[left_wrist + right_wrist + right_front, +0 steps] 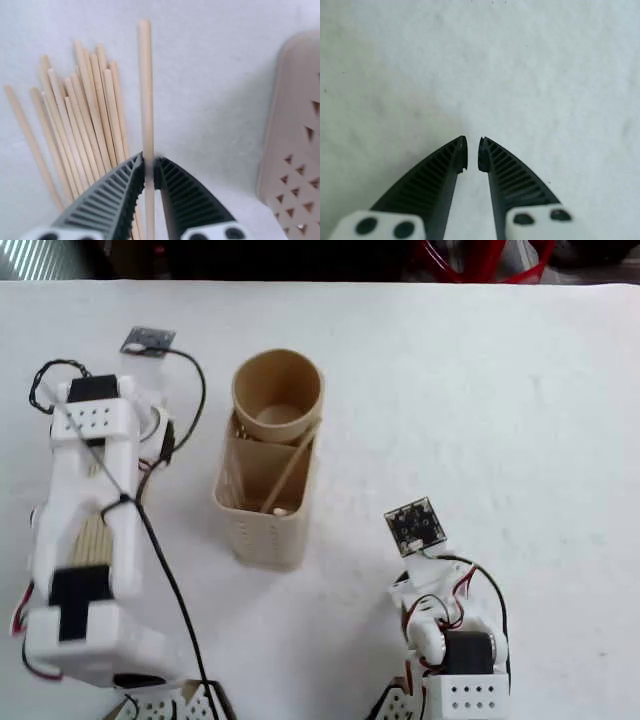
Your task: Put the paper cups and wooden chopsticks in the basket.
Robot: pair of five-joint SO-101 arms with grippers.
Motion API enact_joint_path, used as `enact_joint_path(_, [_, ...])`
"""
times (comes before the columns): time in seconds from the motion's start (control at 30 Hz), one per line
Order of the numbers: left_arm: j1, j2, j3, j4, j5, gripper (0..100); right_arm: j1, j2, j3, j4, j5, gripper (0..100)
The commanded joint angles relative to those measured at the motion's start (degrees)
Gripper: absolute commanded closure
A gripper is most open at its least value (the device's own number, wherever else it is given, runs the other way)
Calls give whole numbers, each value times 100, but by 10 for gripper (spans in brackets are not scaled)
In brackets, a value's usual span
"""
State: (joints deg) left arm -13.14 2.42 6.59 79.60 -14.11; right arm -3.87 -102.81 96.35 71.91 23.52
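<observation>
At left of table, left gripper (148, 165): jaws closed on a single pale round wooden chopstick (145, 90), pinched near one end, its free length pointing away over the table
Loose stock: pile of pale wooden chopsticks (85, 115) lying on the white table (480, 390), beneath and beside the held stick
Basket: beige perforated plastic basket (262, 530) stands mid-table, just right of the pile; a tan paper cup (277, 400) sits upright in its far end, and a few sticks (290, 470) lean inside
Step in hand: judged as transfer of one stick from pile to basket; cup already placed, most sticks still to go
Next move: lift clear of the pile, swing right over the basket rim, release above the free near end
Right gripper (472, 152): at near right over bare table, jaws all but closed, holding nothing
Obstruction: the cup occupies the far end; a black cable (160, 550) trails from the left arm beside the basket and may snag
</observation>
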Motion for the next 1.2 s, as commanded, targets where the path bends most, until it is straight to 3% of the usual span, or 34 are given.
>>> enact_joint_path(0.0, [444,-1420,18,255,-9,977,57,-40,53,31,35,946])
enact_joint_path(0.27, [1552,-3398,-404,316,378,977,57,-40,53,31,35,946])
enact_joint_path(0.43, [2202,-4013,-1389,316,387,977,57,-40,53,31,35,946])
enact_joint_path(0.67, [3073,-3934,-2690,273,387,977,57,-40,53,31,35,946])
enact_joint_path(0.8, [3125,-3837,-2690,-70,422,977,57,-40,53,31,35,946])
enact_joint_path(1.17, [4189,-3741,-2681,-413,158,977,57,-40,53,31,35,946])
